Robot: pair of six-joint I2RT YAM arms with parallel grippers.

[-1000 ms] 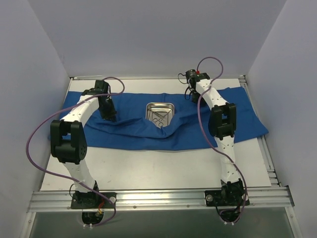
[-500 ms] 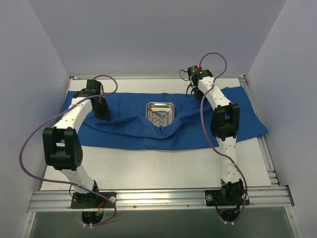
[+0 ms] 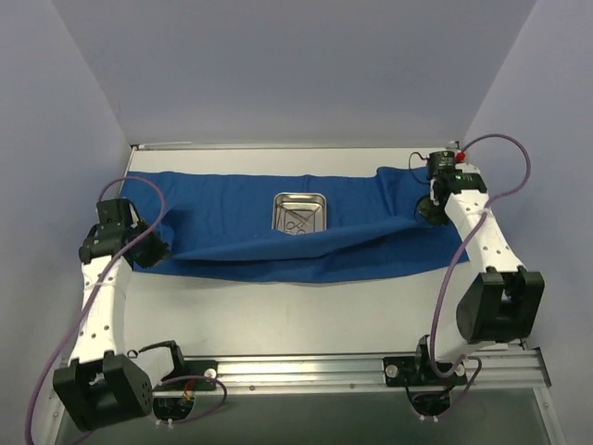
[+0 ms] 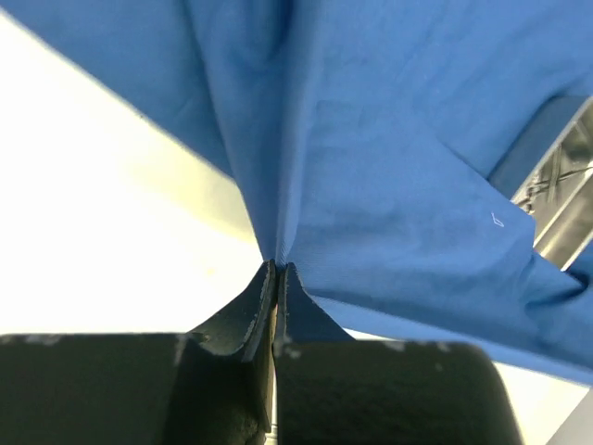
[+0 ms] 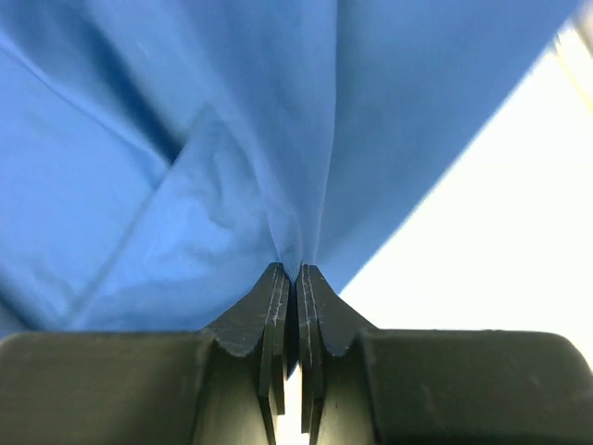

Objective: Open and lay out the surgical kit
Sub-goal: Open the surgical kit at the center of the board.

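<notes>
The blue cloth wrap (image 3: 250, 213) lies stretched across the white table, with the shiny steel tray (image 3: 299, 212) on its middle. Thin scissor-like instruments (image 3: 295, 223) lie inside the tray. My left gripper (image 3: 153, 250) is at the cloth's left end, shut on a pinched fold of blue cloth (image 4: 371, 185). My right gripper (image 3: 428, 209) is at the cloth's right end, shut on a pinched fold of the same cloth (image 5: 232, 158). Each wrist view shows the cloth (image 4: 276, 250) fanning out from the closed jaws.
White table surface (image 3: 306, 315) shows in front of the cloth. Grey walls enclose the table on the left, back and right. An aluminium rail (image 3: 306, 371) runs along the near edge, carrying both arm bases. A metal frame edge (image 4: 565, 185) shows past the cloth.
Both arms swung outward, left arm to the left and right arm to the right, pulling the cloth flatter and wider. The right gripper closed on the cloth.
</notes>
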